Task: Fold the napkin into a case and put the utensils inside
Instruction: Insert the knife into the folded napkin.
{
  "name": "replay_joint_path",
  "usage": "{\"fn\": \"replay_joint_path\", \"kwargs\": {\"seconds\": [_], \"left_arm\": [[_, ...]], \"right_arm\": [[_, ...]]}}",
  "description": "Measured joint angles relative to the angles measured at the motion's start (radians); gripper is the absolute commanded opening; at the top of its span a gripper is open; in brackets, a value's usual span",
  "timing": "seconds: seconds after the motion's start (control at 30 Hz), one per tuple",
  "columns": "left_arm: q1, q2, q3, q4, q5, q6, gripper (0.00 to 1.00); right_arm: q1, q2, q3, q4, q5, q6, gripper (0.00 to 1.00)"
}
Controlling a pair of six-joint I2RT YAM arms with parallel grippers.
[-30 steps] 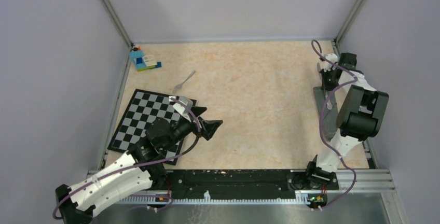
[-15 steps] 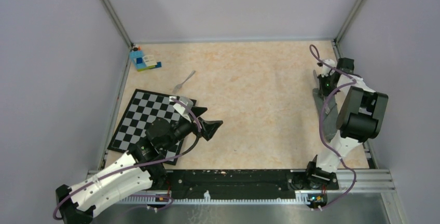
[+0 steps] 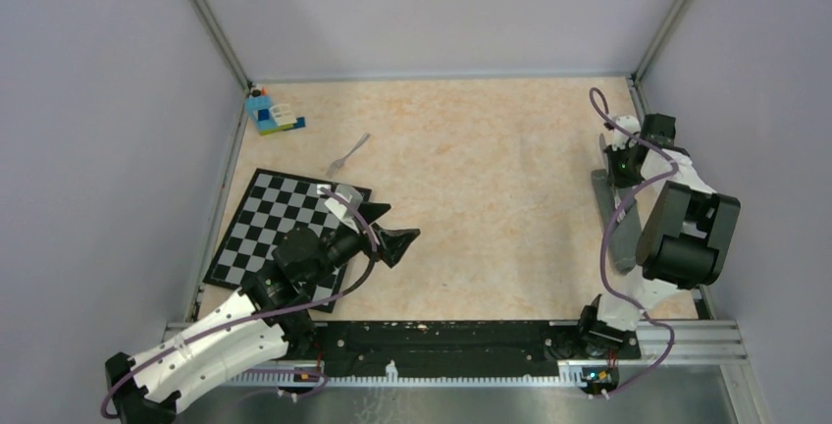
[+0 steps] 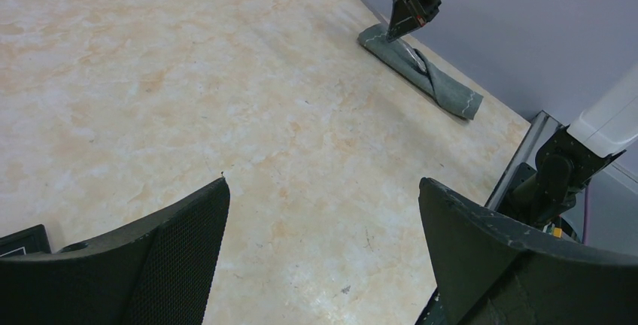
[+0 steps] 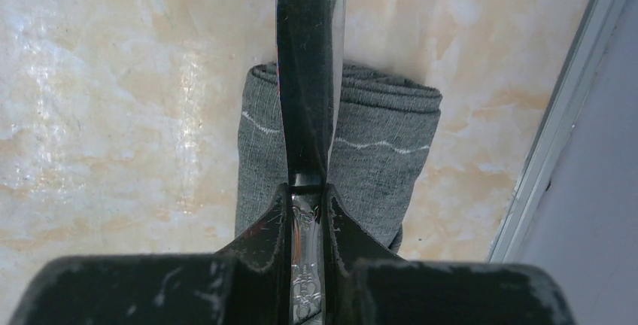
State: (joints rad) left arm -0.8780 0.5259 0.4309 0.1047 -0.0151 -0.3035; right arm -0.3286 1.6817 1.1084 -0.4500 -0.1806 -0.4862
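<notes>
The napkin lies folded as a narrow dark grey case [image 3: 614, 226] at the table's right edge, also seen in the left wrist view [image 4: 444, 88] and the right wrist view [image 5: 370, 163]. My right gripper [image 3: 624, 163] [image 5: 307, 198] hovers over the case's far end, shut on the silver knife [image 5: 305, 77] by its ornate handle. The blade runs out over the cloth; I cannot tell whether it touches. The fork [image 3: 347, 155] lies on the table at the far left. My left gripper [image 3: 390, 235] [image 4: 323, 212] hangs open and empty above bare table near the mat's corner.
A black-and-white checkered mat [image 3: 265, 223] lies at the near left, partly under the left arm. A blue toy-brick block [image 3: 271, 113] sits in the far left corner. The metal side rail [image 5: 560, 114] runs close along the case's right side.
My right gripper, with the knife, has shifted a little toward the near edge along the case, and the arm's elbow has dropped nearer. The left arm has barely moved.
</notes>
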Motion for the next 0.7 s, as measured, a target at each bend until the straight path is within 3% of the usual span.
{"fn": "replay_joint_path", "kwargs": {"seconds": [0.7], "left_arm": [[0.025,0.018,-0.016,0.032,0.065,-0.002,0.99]], "right_arm": [[-0.008,-0.052,-0.082,-0.121,0.086,0.029,0.0]]}}
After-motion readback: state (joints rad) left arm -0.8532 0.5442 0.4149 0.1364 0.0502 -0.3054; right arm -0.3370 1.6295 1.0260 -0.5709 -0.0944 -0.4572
